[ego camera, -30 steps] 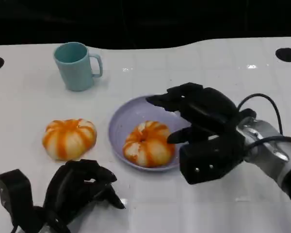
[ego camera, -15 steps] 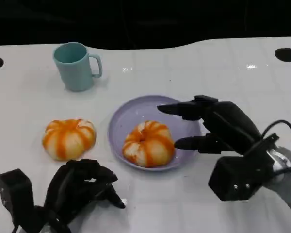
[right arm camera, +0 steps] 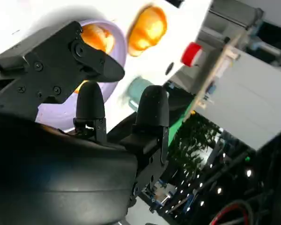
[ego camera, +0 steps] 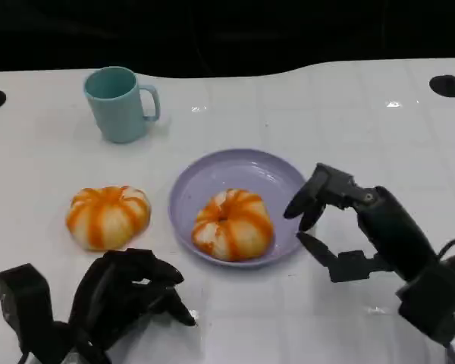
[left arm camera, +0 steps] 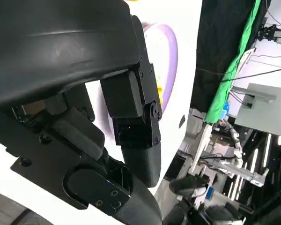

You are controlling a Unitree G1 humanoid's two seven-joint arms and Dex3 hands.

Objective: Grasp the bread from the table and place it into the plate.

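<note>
1. Head view, nearest edge: we are holding the left hand point(ego camera: 125, 299) above the white table point(ego camera: 349, 121), fingers curled inward and holding nothing.
2. At the lower right we are holding the right hand point(ego camera: 349, 227) just beside the right rim of the lavender plate point(ego camera: 212, 174), fingers nearly closed and empty. In the right wrist view, the right hand point(right arm camera: 98, 93) is showing the same narrow gap, with the plate point(right arm camera: 56, 115) beyond the fingertips.
3. We are seeing one orange-striped bread point(ego camera: 233, 224) lying inside the plate, toward its near side, touching neither hand.
4. A second bread point(ego camera: 108, 216) is sitting on the table left of the plate, apart from its rim and just beyond the left hand. We are judging this one to be the piece not yet placed.
5. For the step in hand, we are recommending the left hand for the grasp, as it is hovering nearest the second bread. The fingers need opening wide before descending, since the loaf is broad and rounded.
6. We are advising a grip around the loaf's sides with light pressure, since the bread looks soft and may deform.
7. We are advising a lift high enough to pass over the plate rim, and a release in the bare far portion of the plate, avoiding the bread already there.
8. Farthest back, a teal mug point(ego camera: 120, 102) is standing upright, well apart from the working path.
</note>
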